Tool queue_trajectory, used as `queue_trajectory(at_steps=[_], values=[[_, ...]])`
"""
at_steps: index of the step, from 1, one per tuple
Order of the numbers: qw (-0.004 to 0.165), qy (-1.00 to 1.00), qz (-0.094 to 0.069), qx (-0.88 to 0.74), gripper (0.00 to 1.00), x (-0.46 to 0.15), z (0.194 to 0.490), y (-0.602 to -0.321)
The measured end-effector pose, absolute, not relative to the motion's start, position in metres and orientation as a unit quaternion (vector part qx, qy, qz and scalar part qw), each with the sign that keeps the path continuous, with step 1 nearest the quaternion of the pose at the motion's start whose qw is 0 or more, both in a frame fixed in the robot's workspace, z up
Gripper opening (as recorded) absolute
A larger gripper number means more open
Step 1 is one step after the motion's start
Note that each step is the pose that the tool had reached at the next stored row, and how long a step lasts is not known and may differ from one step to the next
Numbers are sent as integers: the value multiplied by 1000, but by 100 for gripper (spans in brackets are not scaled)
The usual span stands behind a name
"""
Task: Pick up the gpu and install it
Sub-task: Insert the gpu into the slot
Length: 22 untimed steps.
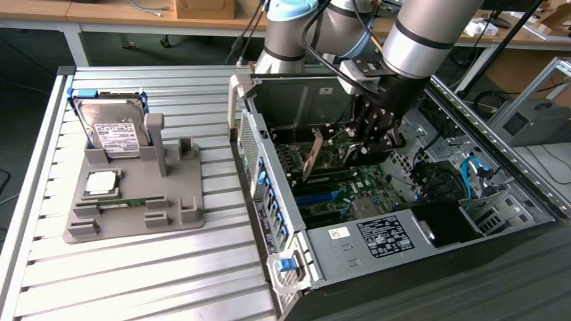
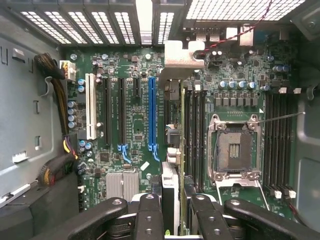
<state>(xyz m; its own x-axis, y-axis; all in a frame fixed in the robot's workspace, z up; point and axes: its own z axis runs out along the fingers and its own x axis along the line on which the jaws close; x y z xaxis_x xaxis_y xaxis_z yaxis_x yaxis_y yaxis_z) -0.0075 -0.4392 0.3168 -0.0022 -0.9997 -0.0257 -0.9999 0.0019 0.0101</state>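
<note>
The gpu [image 1: 313, 156] is inside the open computer case [image 1: 295, 274]. Its metal end bracket shows and it stands on edge, slightly tilted, above the green motherboard [image 1: 352, 190]. My gripper [image 1: 373, 137] reaches down into the case from above and is shut on the card. In the wrist view the gpu [image 2: 171, 150] is edge-on between my two fingers [image 2: 149, 220]. Its silver end bracket [image 2: 182, 57] sits near the case's rear vents. The card hangs just beside the long blue slot [image 2: 151, 112]; I cannot tell whether it touches the board.
On the exterior view's left, a grey holder tray [image 1: 192, 214] on the slatted table carries a hard drive [image 1: 114, 130], a processor [image 1: 101, 182] and a green memory stick [image 1: 132, 200]. Inside the case are the processor socket [image 2: 235, 147], cable bundles [image 2: 57, 95] and the power supply [image 1: 384, 237].
</note>
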Motion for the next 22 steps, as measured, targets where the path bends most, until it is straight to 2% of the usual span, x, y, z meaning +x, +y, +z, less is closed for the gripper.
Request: queue_trajectory(at_steps=[22], values=[[5, 708, 13, -706, 27, -12, 309, -446]])
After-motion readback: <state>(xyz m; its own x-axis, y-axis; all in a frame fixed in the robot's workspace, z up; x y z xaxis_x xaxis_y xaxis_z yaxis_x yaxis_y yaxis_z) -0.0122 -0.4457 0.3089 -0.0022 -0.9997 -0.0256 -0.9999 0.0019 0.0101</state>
